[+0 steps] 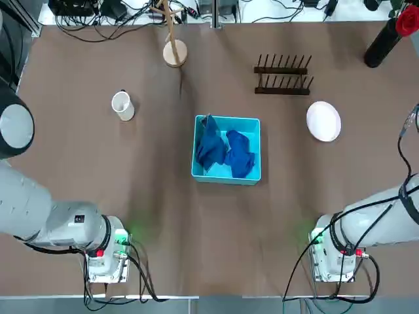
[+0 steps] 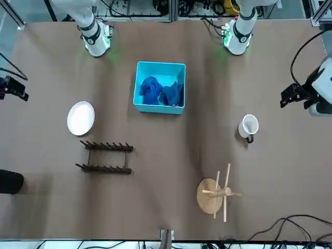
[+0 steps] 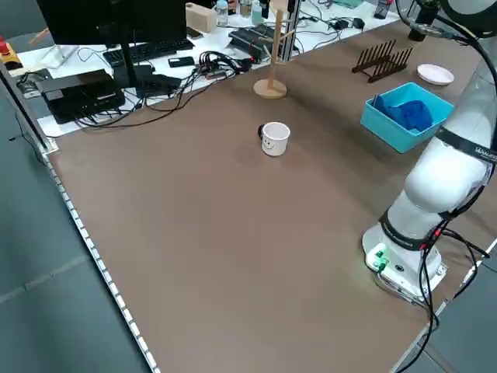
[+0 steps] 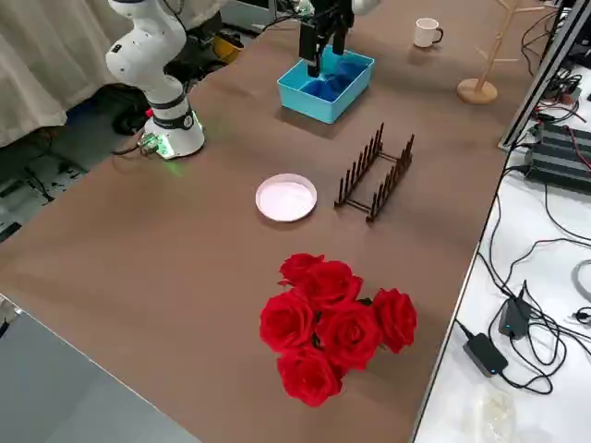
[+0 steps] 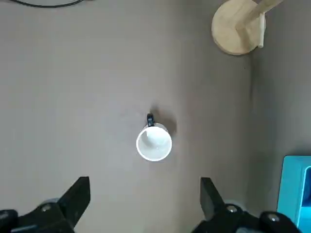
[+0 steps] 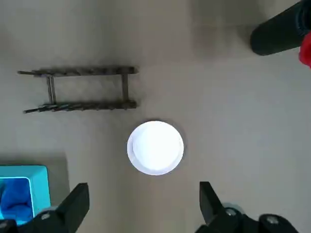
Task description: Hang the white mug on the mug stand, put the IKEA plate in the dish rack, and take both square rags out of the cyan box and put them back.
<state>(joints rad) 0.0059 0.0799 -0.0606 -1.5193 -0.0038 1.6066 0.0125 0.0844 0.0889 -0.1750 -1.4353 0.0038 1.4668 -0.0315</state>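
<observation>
My two arms rise from the near edge of the table. My left gripper [image 5: 146,182] hovers above the left side of the table with its fingers spread and nothing between them. My right gripper [image 6: 144,186] is likewise released and empty, in the air over the right side.

Nearest to my bases, around the middle of the table, sits the cyan box [image 1: 197,152], a rectangular tray of smooth, bright plastic with low walls. Inside lie both square rags [image 1: 210,145] [image 1: 239,156], soft dark blue cloth crumpled into creased heaps side by side; the left one climbs toward the far wall.

A little farther out, to the right of the box, the IKEA plate [image 1: 323,121] lies flat on the brown tabletop, round, smooth and pale with a raised rim. To the left of the box stands the white mug [image 1: 122,105], upright, a glossy cylinder with a dark curved handle on its far side.

Beyond the plate is the dish rack [image 2: 106,169], two dark brown wooden rails set with thin pegs. Farther still, at the left, stands the mug stand [image 1: 175,53], pale wood, a round disc under a slim pole with bare pegs. At the far right, a black cylindrical vase [image 1: 383,49] holds red roses [image 4: 337,323] with layered petals.
</observation>
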